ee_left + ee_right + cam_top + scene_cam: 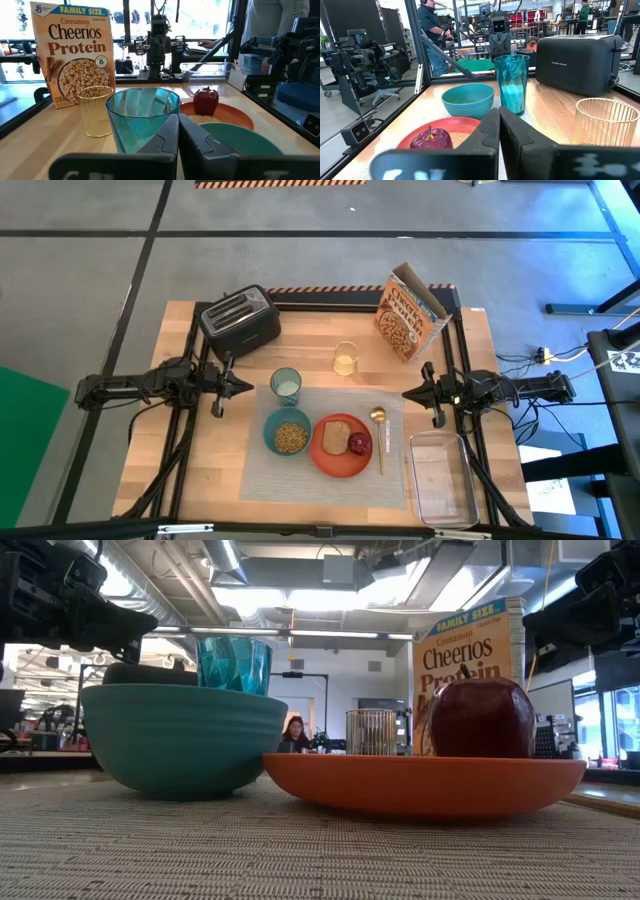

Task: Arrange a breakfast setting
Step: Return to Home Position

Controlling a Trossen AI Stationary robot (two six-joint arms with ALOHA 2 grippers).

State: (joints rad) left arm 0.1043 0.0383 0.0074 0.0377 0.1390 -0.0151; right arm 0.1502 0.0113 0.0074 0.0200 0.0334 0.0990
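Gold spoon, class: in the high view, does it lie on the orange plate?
No, the gold spoon lies on the grey placemat, beside the orange plate's right rim.

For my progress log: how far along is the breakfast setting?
Done: on the placemat, bowl beside plate holding toast and fruit; spoon right of the plate; cup behind the bowl. In hand: nothing; left gripper and right gripper are shut, at the table's sides. Left: apparently nothing to place.

Grey floor (300,250), bright ceiling lights (262,600)
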